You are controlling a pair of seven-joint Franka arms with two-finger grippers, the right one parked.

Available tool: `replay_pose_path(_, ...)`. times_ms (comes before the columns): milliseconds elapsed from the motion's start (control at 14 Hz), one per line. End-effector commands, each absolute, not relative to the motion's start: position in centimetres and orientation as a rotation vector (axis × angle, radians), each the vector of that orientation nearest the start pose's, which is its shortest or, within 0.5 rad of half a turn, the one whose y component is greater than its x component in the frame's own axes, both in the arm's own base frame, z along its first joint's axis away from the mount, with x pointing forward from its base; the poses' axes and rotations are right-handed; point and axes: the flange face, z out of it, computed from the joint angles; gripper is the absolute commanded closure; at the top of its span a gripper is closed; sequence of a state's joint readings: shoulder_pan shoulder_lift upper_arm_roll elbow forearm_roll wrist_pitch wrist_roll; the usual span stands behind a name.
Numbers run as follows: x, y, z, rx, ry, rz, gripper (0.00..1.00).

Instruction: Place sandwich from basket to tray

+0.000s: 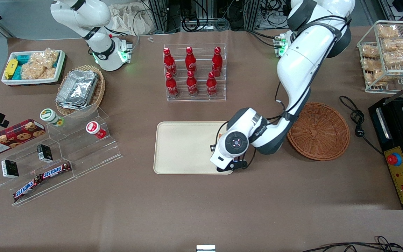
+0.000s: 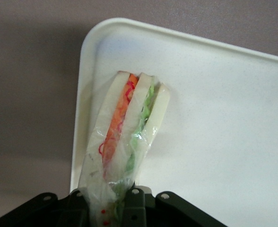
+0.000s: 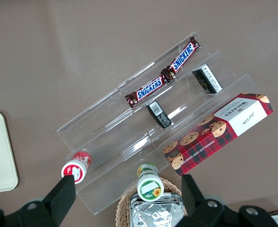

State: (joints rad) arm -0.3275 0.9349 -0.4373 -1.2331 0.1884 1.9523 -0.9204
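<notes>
My left gripper (image 2: 111, 204) is shut on the sandwich (image 2: 129, 120), a clear-wrapped wedge of pale bread with orange and green filling, pinched at its wrapped end. The sandwich lies over a corner of the cream tray (image 2: 224, 118), close to its rim; whether it touches the tray I cannot tell. In the front view the gripper (image 1: 230, 166) is at the tray's (image 1: 184, 147) corner nearest the camera, toward the working arm's end, and the wrist hides the sandwich. The round reddish-brown basket (image 1: 318, 131) stands beside the tray with nothing in it.
A rack of red cola bottles (image 1: 194, 73) stands farther from the camera than the tray. A clear stepped shelf (image 1: 61, 154) with snacks, an oval wicker basket with foil trays (image 1: 79, 89) and a white bin (image 1: 33, 66) lie toward the parked arm's end. A black control box (image 1: 401, 150) and a cable (image 1: 357, 119) flank the basket.
</notes>
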Motion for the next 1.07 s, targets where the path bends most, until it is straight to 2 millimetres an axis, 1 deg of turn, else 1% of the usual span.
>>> replay_pose_path(0,59.8,-44.5,22.2,-3.104,-0.392,0.303,0.11)
replay_pose_path(71,60.2,-44.2,22.7,-3.106,-0.409,0.295,0.00)
replay_pose_path(143,60.5,-44.0,23.8,-3.109,-0.416,0.280,0.00)
replay_pose_path(214,60.9,-43.7,25.9,-3.121,-0.424,0.242,0.00)
replay_pose_path(286,61.7,-42.9,28.4,-3.135,-0.446,0.195,0.00)
replay_pose_path(429,63.5,-39.8,33.1,-3.147,-0.534,0.153,0.00)
replay_pose_path(571,63.8,-36.8,38.0,-3.095,-0.553,0.124,0.00)
replay_pose_path(643,63.7,-35.0,40.9,-3.063,-0.578,0.120,0.00)
replay_pose_path(714,64.1,-32.1,43.5,-3.042,-0.607,0.115,0.00)
replay_pose_path(786,65.1,-27.4,46.2,-3.035,-0.669,0.113,0.00)
replay_pose_path(857,65.5,-23.2,47.9,-3.049,-0.632,0.119,0.00)
replay_pose_path(929,64.9,-19.7,49.9,-3.085,-0.530,0.128,0.00)
replay_pose_path(1000,64.5,-15.4,51.0,-3.114,-0.461,0.146,0.00)
